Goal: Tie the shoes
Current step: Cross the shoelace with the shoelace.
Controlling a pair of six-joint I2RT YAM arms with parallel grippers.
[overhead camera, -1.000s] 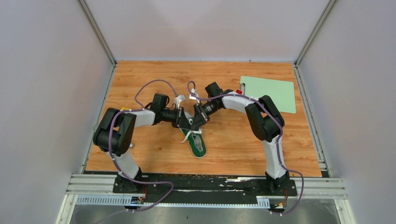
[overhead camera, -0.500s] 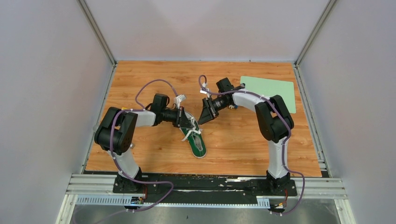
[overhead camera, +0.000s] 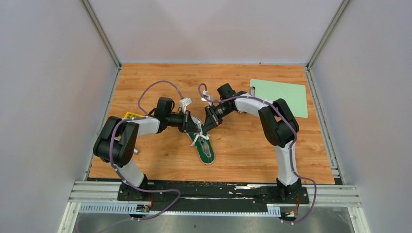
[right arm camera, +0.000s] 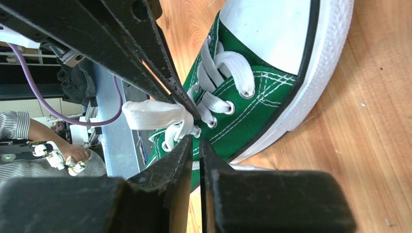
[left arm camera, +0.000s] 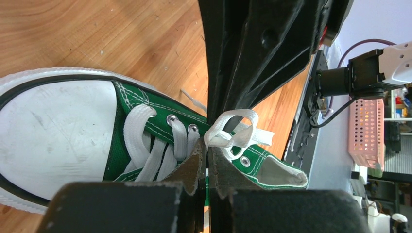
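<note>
Fingers (left arm camera: 187, 171) of the left gripper (left arm camera: 205, 149) are pressing flat against each other with no gap. Their tips are pinching the white laces (left arm camera: 224, 139) at a bunched spot just above the upper eyelets. From that pinch a short loop of lace is standing up and curling toward the shoe's opening.

Opposite it, the right gripper (right arm camera: 194, 141) is pointing in from the other side. Its fingers (right arm camera: 165, 172) are sitting almost together, with only a thin dark slit showing between them. Those tips are resting right at the same bunch of lace, touching or nearly touching the left tips, and I cannot tell whether any lace is caught in the slit.

Both grippers are meeting nose to nose over the tongue of the shoe (overhead camera: 205, 148), a small green canvas sneaker that is lying on its sole near the middle of the wooden table (overhead camera: 252, 150). Its white toe cap (left arm camera: 53, 131) is pointing away toward the far left, while the open heel end is facing the arms' bases. Lower down, the laces are crossing loosely through the eyelets.

The left arm (overhead camera: 141, 124) and right arm (overhead camera: 248, 103) are angling inward from either side. Farther right, a pale green mat (overhead camera: 282, 97) is lying flat near the table's far right corner, well apart from the shoe.
</note>
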